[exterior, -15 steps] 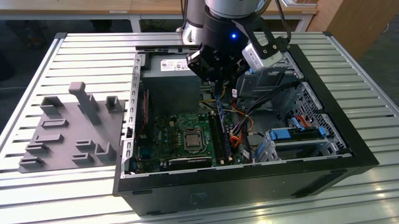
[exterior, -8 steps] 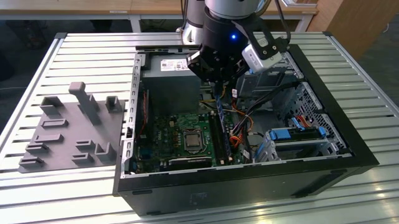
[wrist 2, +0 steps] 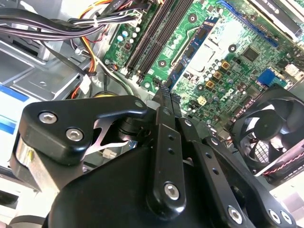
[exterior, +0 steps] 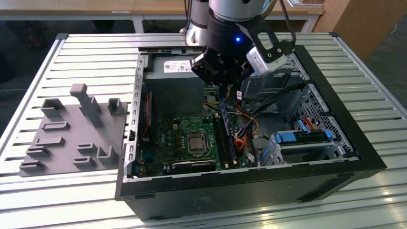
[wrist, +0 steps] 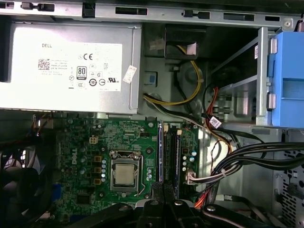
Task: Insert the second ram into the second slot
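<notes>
In the exterior view, an open computer case point(exterior: 254, 191) is seen on a slatted table point(exterior: 83, 52), with a grey moulded tray point(exterior: 70, 138) set beside it on the exterior view's left. The gripper point(exterior: 221, 87) is held over the case's open side and is clamped on the second ram point(exterior: 223, 112), a thin blue strip carried edge-down below the fingertips. The strip is poised over the memory slots point(exterior: 224, 143) of the green motherboard point(exterior: 175, 140). Whether its lower edge touches a slot cannot be told.

In the second wrist view, the gripper point(wrist 2: 164, 97) is shown with its black jaws pressed together on the strip, whose dark edge is seen poking out between them. The slots point(wrist 2: 156, 33) are seen as long black rails beyond the tips. A black fan point(wrist 2: 270, 128) is seen to one side and a bundle of cables point(wrist 2: 47, 23) to the other.

In the first wrist view, the slots point(wrist: 168, 152) are lined up just ahead of the fingertips. They sit between the processor socket point(wrist: 124, 173) and the cables, and the silver power supply point(wrist: 66, 66) is mounted beyond the board.
</notes>
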`<state>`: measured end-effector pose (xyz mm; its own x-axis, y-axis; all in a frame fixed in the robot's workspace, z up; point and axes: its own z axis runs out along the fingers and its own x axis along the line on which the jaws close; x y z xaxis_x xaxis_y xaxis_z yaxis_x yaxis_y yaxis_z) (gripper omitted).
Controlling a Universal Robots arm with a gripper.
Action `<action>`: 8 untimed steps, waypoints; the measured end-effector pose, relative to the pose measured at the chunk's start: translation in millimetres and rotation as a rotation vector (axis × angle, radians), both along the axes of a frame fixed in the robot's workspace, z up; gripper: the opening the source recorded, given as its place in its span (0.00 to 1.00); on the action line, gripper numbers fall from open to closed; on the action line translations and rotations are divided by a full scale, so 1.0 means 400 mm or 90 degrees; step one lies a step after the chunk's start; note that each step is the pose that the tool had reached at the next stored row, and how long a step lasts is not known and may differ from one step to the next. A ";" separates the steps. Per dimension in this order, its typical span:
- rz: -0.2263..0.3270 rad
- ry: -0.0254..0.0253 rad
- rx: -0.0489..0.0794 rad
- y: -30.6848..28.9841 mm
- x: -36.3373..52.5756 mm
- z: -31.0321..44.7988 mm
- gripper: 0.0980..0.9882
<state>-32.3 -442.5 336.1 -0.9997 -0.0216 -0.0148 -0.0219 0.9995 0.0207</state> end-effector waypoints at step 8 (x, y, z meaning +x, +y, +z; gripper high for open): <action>0.000 0.0000 0.000 -0.003 0.000 -0.014 0.02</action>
